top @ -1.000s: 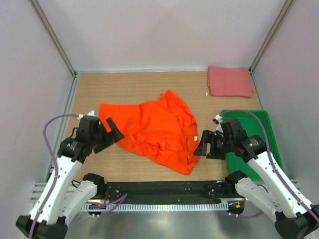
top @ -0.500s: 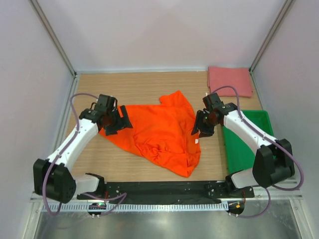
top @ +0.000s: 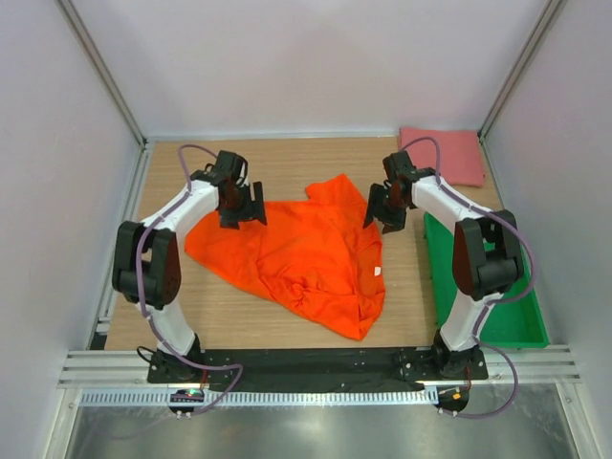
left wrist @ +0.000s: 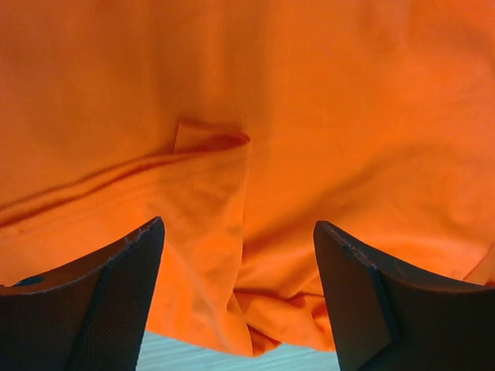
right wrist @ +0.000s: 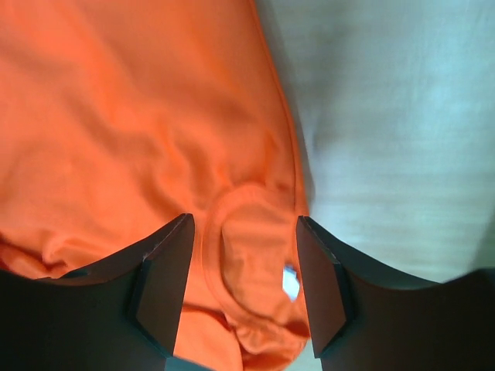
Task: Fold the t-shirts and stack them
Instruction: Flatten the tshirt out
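Crumpled bright orange cloth t-shirt [top: 296, 258]: likely limp, light; pinch edge folds. Left end effector [top: 239, 204], right end effector [top: 382, 208]: jaws apart, empty.

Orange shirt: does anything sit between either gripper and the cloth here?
Nothing visible does. The left gripper and right gripper hang open over the orange shirt near its far edge. Both wrist views show bare cloth right beneath the fingers.
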`<act>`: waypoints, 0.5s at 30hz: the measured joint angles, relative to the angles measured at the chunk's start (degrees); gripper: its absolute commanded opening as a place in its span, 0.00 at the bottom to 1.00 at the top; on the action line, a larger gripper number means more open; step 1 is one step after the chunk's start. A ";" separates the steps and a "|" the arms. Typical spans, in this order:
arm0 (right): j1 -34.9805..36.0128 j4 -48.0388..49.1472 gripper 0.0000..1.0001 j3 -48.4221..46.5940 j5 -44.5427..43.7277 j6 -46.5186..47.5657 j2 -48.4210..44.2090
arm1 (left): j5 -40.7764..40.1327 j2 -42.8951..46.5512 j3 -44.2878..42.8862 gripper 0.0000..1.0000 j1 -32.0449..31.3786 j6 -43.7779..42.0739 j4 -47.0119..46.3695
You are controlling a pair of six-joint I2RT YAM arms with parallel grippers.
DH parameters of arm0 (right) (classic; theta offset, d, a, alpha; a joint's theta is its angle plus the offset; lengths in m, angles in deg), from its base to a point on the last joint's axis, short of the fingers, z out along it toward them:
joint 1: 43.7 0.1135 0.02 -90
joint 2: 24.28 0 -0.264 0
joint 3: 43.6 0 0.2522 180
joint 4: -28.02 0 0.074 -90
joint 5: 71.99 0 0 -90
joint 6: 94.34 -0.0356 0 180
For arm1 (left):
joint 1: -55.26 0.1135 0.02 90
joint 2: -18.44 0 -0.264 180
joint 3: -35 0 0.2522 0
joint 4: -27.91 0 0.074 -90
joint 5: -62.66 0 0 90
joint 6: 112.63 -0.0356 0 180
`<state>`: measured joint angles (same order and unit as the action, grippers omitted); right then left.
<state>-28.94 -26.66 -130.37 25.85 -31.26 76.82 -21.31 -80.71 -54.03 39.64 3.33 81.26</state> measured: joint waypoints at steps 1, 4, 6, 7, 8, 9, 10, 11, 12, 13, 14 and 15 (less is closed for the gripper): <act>-0.02 -0.09 0.62 -2.27 -0.46 0.74 1.99 | 0.04 -1.95 -1.18 0.75 0.00 -0.50 0.13; -0.26 0.52 0.62 -7.58 -1.36 2.45 6.58 | 0.52 -6.27 -3.69 0.66 -0.04 -1.20 -0.20; -0.31 0.39 0.62 -10.05 -2.05 3.15 8.76 | 1.03 -7.39 -3.69 0.65 -0.13 -1.40 -0.11; -0.35 0.44 0.62 -10.95 -2.29 3.43 9.70 | 1.42 -7.80 -3.65 0.64 -0.24 -1.40 -0.07; -0.37 0.52 0.62 -11.30 -2.40 3.67 10.23 | 1.70 -8.07 -3.65 0.63 -0.39 -1.40 -0.07; -0.37 0.59 0.62 -11.37 -2.67 3.93 10.67 | 2.05 -8.26 -3.65 0.59 -0.57 -1.40 -0.09; -0.37 0.48 0.62 -11.37 -2.95 4.11 10.95 | 2.43 -8.44 -3.65 0.57 -0.74 -1.33 -0.11; -0.37 0.48 0.62 -11.37 -3.28 4.20 11.19 | 2.93 -8.68 -3.65 0.56 -0.87 -1.42 -0.13; -0.37 0.61 0.62 -11.37 -3.65 4.28 11.47 | 3.28 -8.92 -3.65 0.55 -0.96 -1.40 -0.13; -0.39 0.74 0.62 -11.37 -3.89 4.33 11.80 | 3.72 -9.31 -3.65 0.53 -1.11 -1.40 -0.13; -0.39 1.01 0.61 -11.37 -4.13 4.33 12.20 | 4.00 -9.68 -3.65 0.50 -1.16 -1.42 -0.13; -0.39 1.40 0.61 -11.45 -4.35 4.33 12.72 | 4.24 -10.10 -3.65 0.42 -1.16 -1.44 -0.11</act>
<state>-29.33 -25.26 -141.83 21.50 -26.93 89.54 -17.07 -90.81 -57.68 38.48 1.88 81.16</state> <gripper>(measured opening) 0.615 0.512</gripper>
